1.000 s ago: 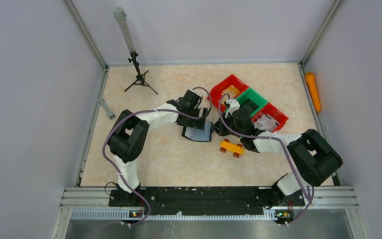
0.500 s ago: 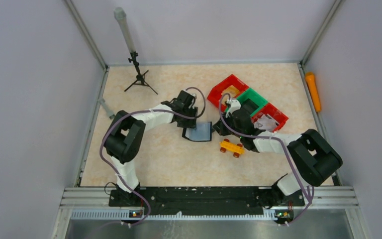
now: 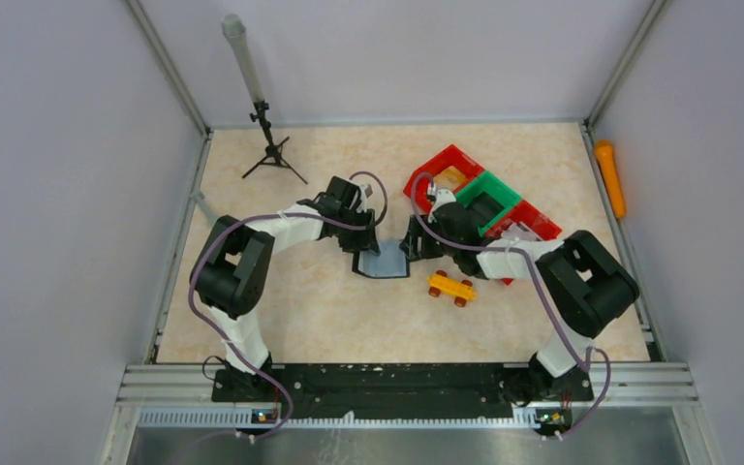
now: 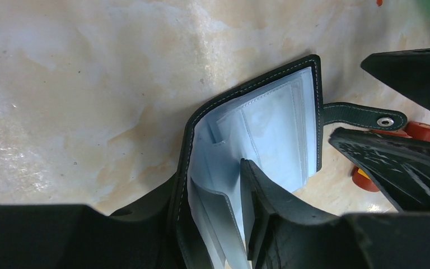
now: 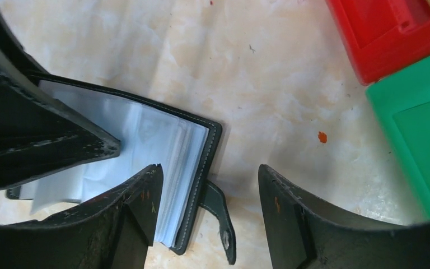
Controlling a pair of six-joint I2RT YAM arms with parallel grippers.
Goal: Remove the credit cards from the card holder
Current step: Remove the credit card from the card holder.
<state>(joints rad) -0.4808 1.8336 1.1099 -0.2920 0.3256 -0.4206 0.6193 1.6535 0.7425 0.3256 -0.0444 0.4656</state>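
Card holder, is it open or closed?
Open. The card holder is spread wide, clear sleeves show inside, and its strap tab hangs unsnapped.

A pale beige, marble-patterned surface [image 3: 291, 320] sits between plain grey-lilac walls [image 3: 58, 194], with aluminium frame posts [image 3: 167, 63] at the far corners and a metal rail [image 3: 165, 383] along the near edge. The light is soft and even, seemingly from overhead. A small black tripod [image 3: 271, 150] stands near the far left corner.

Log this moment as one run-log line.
card holder open | left gripper shut on it | right gripper open, at strap
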